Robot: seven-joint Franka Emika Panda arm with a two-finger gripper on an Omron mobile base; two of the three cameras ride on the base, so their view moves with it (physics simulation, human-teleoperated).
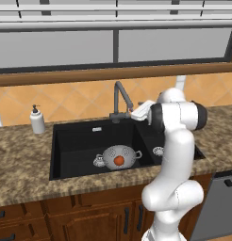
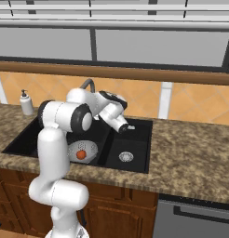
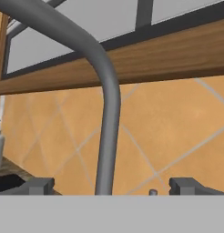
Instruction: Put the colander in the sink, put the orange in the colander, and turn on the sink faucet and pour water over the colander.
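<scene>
Gripper (image 3: 112, 185): fingers (image 3: 37, 185) set wide apart, nothing clamped betw. them; tips seen at lower left and lower right of hand view.

Sink faucet (image 3: 107, 113): dark grey gooseneck, riser seen upright betw. the two fingers, nearer the left one, not touched by either as far as can be told. Neck is curved over toward upper left above the fingers. In left base view faucet (image 1: 120, 101) is seen just left of the hand, at the back rim of the sink. Small grey stub noted near the right finger; identity can't be told.

Sink (image 1: 73, 141): black double basin, set in speckled stone counter (image 1: 19, 160), below and in front of the fingers.

Colander (image 1: 119, 155): pale grey, holed, loop handles at both sides; seated upright in the wider basin, well below the fingers, near the divider.

Orange (image 1: 119, 161): small, reddish-orange; shown against the colander's near side in both base views (image 2: 81, 154), apparently inside it.

Soap dispenser (image 1: 37, 119): white bottle on counter, well left of the fingers, beyond the sink's left rim.

Tiled wall (image 3: 177, 123): orange, diagonal grout, behind faucet, past the fingertips.

Window sill (image 3: 168, 59): wood, above the tiles, farthest.
</scene>
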